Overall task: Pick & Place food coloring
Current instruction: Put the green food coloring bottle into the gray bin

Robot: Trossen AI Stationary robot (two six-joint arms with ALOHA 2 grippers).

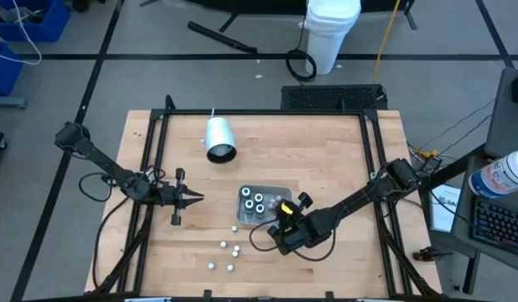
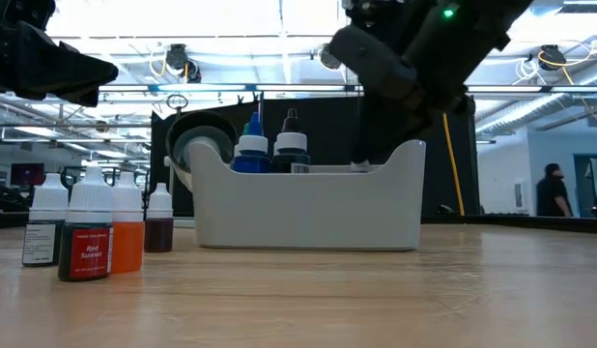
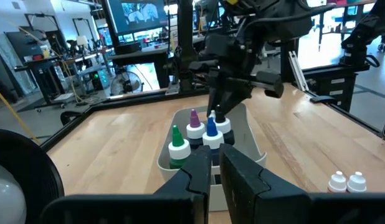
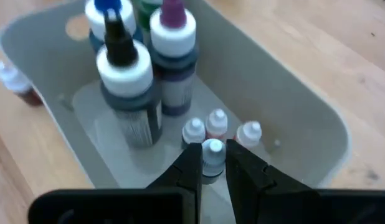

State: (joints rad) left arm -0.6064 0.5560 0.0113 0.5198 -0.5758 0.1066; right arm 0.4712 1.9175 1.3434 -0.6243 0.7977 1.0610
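The food coloring is split in two groups. Three larger bottles (image 4: 124, 74) with black, purple and blue tips, a green one behind them, and some tiny white-capped ones (image 4: 216, 124) stand in the grey tray (image 1: 246, 195). Several small bottles (image 1: 230, 248) stand on the wood near the table's near edge; in the low view they show as red, orange and dark bottles (image 2: 86, 237). My right gripper (image 4: 213, 151) reaches down into the tray's right part (image 1: 284, 210), shut on one tiny bottle. My left gripper (image 1: 196, 199) hovers left of the tray, shut and holding nothing (image 3: 212, 163). My right gripper pinches a tiny white-capped bottle at its cap (image 4: 212, 149) between its two fingertips, coming from above and slanting down into the tray. The bottle stands upright beside the other tiny ones. Whether its base rests on the tray floor cannot be told.
A white cylinder cup (image 1: 219, 138) lies on its side on the far left part of the table. Black frame rails (image 1: 158, 159) run along the table's left and right sides. Bare wood lies between tray and cup and to the tray's right.
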